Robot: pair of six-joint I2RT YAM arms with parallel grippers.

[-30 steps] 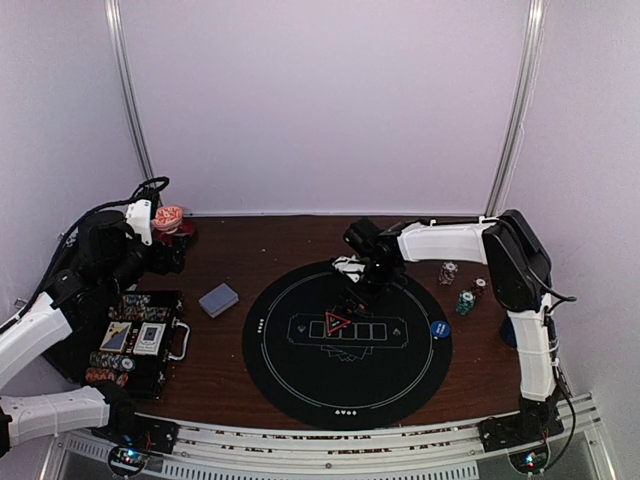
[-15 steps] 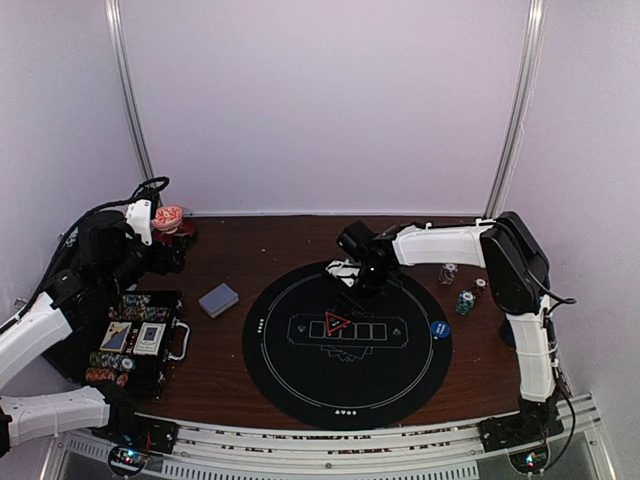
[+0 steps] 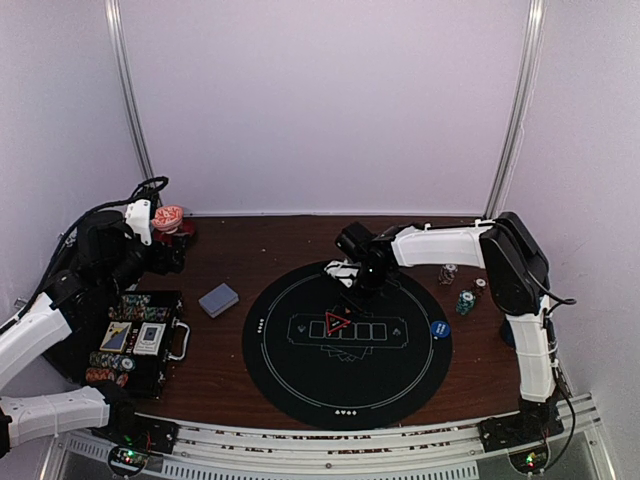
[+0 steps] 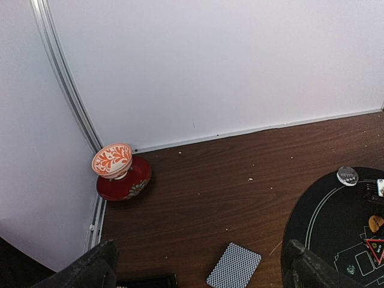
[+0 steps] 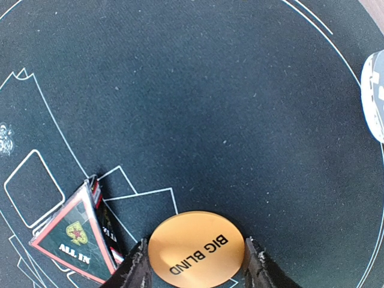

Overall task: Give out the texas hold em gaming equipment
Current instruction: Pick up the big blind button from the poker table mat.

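Observation:
My right gripper is shut on the orange "BIG BLIND" button, low over the black round mat, beside the red "ALL IN" triangle marker. In the top view this gripper is over the mat's far part, just behind the triangle. A blue button lies on the mat's right edge. Small chip stacks stand right of the mat. The grey-blue card deck lies left of it. My left gripper is open and empty, left of the deck.
An open black case with chips and cards sits at the left front. The red-and-white cup on its saucer stands in the far left corner. A pale round disc lies on the mat's far edge. White walls close the back and sides.
My right gripper has shifted slightly left with the orange button in it. The left arm has not moved.

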